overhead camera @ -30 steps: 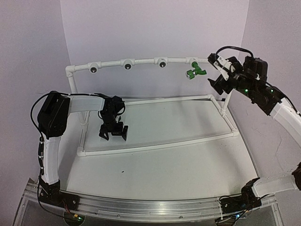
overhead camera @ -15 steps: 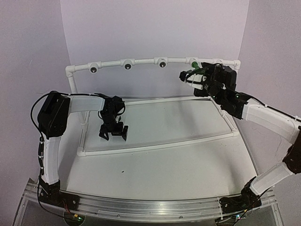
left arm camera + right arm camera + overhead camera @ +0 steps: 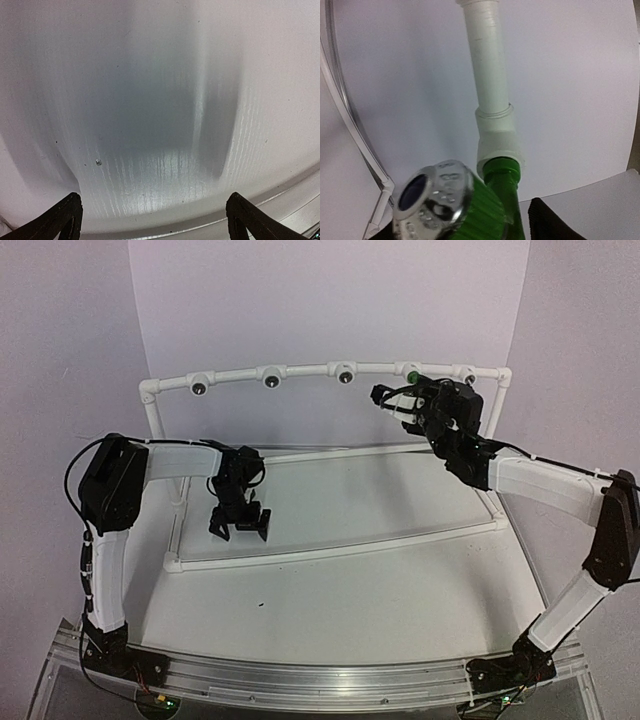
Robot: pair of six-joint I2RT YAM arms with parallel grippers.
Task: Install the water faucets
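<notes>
The bright-green water faucet (image 3: 492, 212) with its silver ribbed round end (image 3: 432, 197) sits in a white tee fitting (image 3: 500, 140) on the top rail; from above only a bit of the faucet's green (image 3: 411, 373) shows. My right gripper (image 3: 402, 400) straddles the faucet, which fills the space of the right gripper (image 3: 470, 231) in the wrist view. A thin gap shows beside the dark right finger (image 3: 552, 222); contact lower down is hidden. My left gripper (image 3: 240, 524) hangs open over the table, and nothing lies within the left gripper (image 3: 157, 220).
A white pipe frame (image 3: 300, 371) stands at the back with empty tee fittings (image 3: 271, 380) along its top rail. Its lower rails (image 3: 330, 550) lie on the table and box in the left gripper. Purple walls close the back and sides.
The right arm swung in from the far right onto the faucet, and its jaws have narrowed around the green body. The left arm has not moved.
</notes>
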